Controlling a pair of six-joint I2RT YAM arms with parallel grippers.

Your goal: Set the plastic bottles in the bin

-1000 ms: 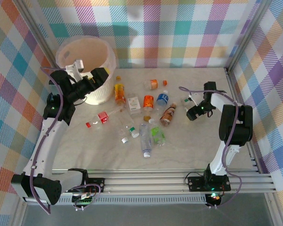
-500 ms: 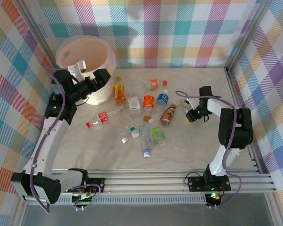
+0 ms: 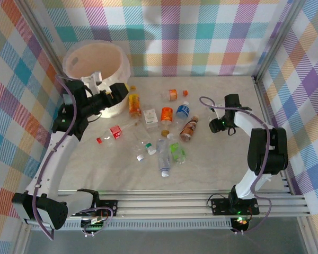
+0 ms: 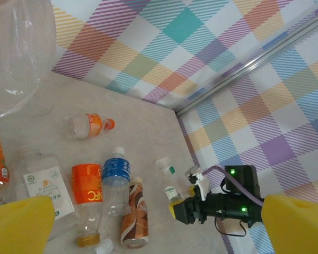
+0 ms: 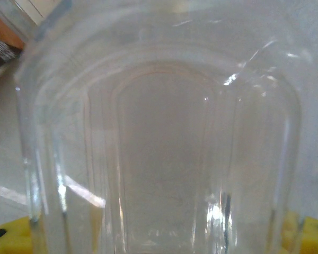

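R jaws clamped on clear bottle (image 5: 159, 132), 3 o'clock on surface (image 3: 222, 164): prob. light, thin-walled, slick; hold mid-body. L jaws apart.

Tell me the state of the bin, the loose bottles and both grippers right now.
bin, upright, top open.
left gripper, open, holding nothing, beside the bin.
right gripper, shut on a clear bottle.
blue-label bottle, lying down, white cap on.
orange-capped bottle, lying down, cap on.
brown-label bottle, lying down.

Robot lab cell: aluminium frame (image 3: 175, 201), plaid cloth walls (image 3: 201, 32).
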